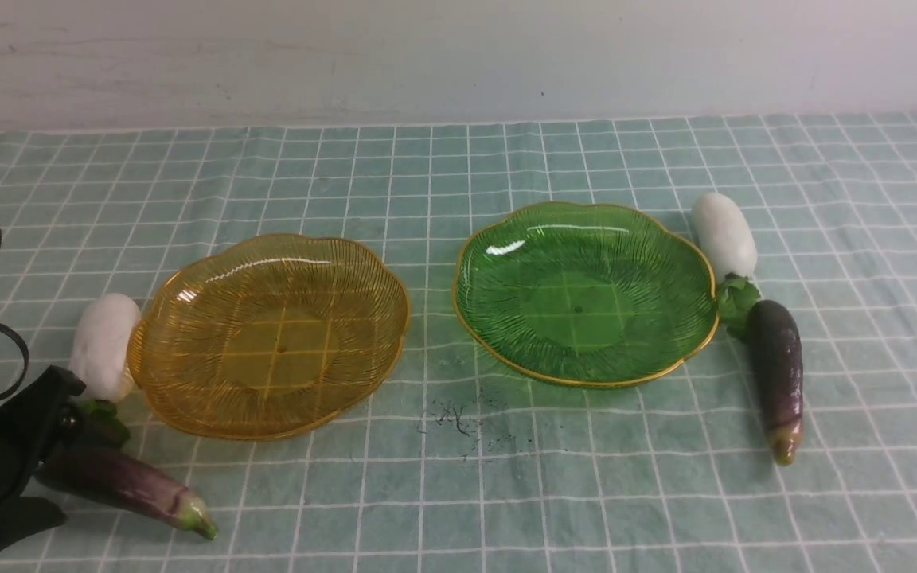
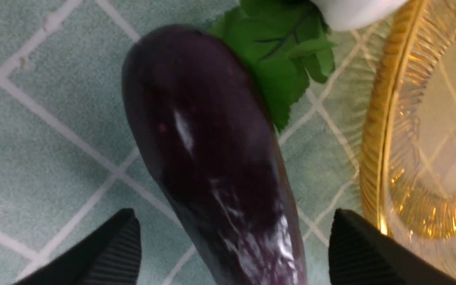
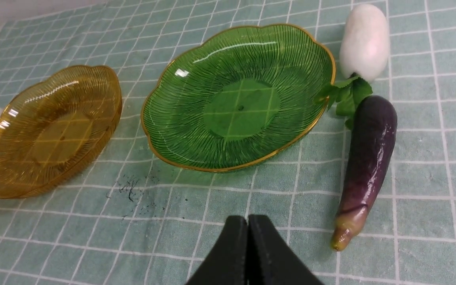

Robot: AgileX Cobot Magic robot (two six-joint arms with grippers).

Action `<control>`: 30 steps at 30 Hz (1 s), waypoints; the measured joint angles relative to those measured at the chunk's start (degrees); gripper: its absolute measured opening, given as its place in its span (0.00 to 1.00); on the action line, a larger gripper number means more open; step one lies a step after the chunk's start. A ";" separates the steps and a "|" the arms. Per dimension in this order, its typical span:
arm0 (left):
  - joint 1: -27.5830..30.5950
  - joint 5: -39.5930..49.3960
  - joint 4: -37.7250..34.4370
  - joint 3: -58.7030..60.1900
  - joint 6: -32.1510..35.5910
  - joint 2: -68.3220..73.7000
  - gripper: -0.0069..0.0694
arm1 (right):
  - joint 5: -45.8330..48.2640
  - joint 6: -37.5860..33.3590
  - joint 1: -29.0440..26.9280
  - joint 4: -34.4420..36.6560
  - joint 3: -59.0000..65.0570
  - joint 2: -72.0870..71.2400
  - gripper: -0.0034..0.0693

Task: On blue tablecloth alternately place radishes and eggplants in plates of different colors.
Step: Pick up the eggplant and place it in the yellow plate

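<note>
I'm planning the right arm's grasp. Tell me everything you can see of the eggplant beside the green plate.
The eggplant is slender and glossy, dark purple fading to a pale greenish stem tip that points toward the robot. It lies flat on the checked cloth, right of the green plate but apart from its rim. Its blunt far end touches the radish's green leaves. Nothing grips it.

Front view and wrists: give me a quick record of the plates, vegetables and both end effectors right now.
amber plate: empty, robot's left
green plate: empty, robot's right
left radish: on the cloth, against the amber plate's left rim
left eggplant: on the cloth, nearer the robot than that radish
right radish: beside the green plate's right rim
right eggplant: just below that radish's leaves
left end effector: open, straddling the left eggplant, not gripping
right end effector: shut, holding nothing
</note>
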 joint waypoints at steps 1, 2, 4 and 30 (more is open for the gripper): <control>0.00 -0.80 -0.45 -0.22 0.00 1.14 0.86 | -0.12 0.00 0.00 0.00 -0.05 0.00 0.03; 0.00 -1.21 -0.80 -0.42 0.04 2.15 0.86 | -0.11 -0.04 0.00 0.00 -0.04 0.00 0.03; 0.00 -1.44 -1.31 -0.82 0.04 3.46 0.86 | -0.28 -0.04 0.00 0.00 -0.04 0.00 0.03; -8.91 9.02 10.26 -14.94 16.30 -12.90 0.54 | 6.11 10.00 0.00 -7.48 -10.08 8.77 0.03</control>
